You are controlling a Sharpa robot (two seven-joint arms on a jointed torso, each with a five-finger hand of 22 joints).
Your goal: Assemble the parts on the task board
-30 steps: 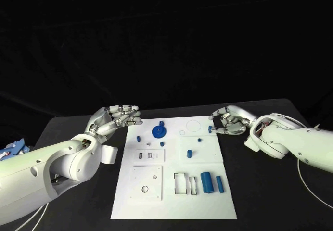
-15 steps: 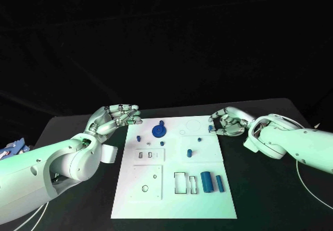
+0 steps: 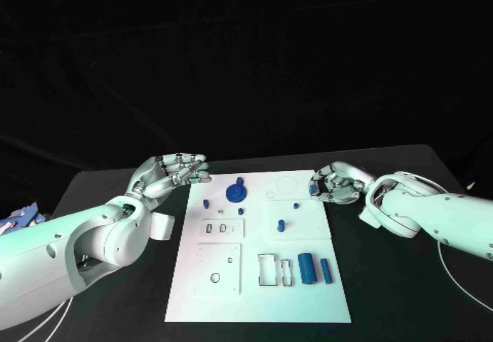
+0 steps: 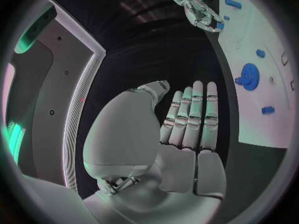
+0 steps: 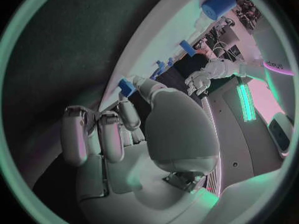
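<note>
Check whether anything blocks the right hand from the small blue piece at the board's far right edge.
Nothing visible does. The right hand hovers right beside the small blue piece at the task board's edge, fingers curled toward it.

The left arm reaches in from about eight o'clock, its left hand raised with straight fingers held side by side, empty. The right arm enters from about four o'clock; the right hand has fingers curled inward, a small blue part at their tips.
</note>
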